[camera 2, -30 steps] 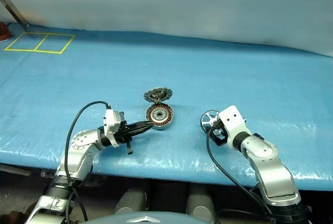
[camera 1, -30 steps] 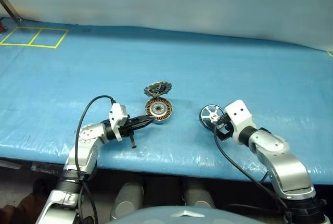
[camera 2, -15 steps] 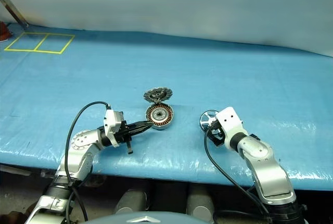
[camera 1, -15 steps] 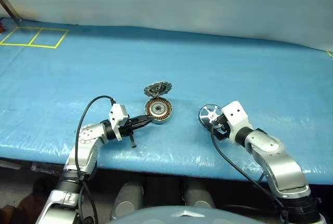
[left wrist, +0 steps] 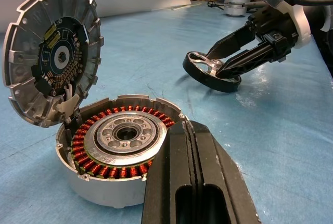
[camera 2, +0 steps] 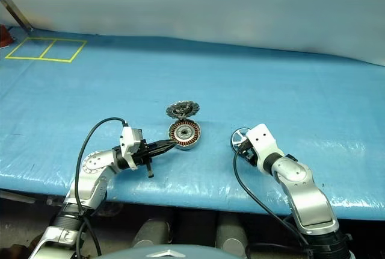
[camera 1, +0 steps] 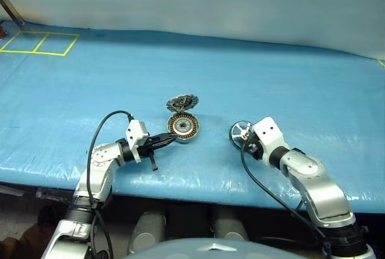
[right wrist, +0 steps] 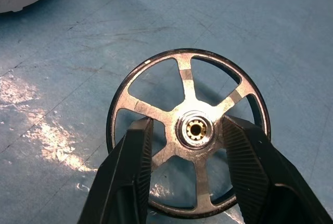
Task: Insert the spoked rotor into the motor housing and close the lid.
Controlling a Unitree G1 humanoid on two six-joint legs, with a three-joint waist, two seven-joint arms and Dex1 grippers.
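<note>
Blue sheeting covers the table, and the motor housing sits near its front edge with the copper windings facing up. Its hinged lid stands tilted open behind it, probably so the well is free to take the rotor. The left gripper, fingers clenched on nothing, rests its tips against the housing's near left wall, likely to steady it. The spoked rotor lies flat on the table to the right of the housing and apart from it. The right gripper straddles its hub from above, and its fingers reach down through the gaps between the spokes, partly closed but seemingly not yet pinching. By count: one housing, one lid, one rotor with six spokes.
</note>
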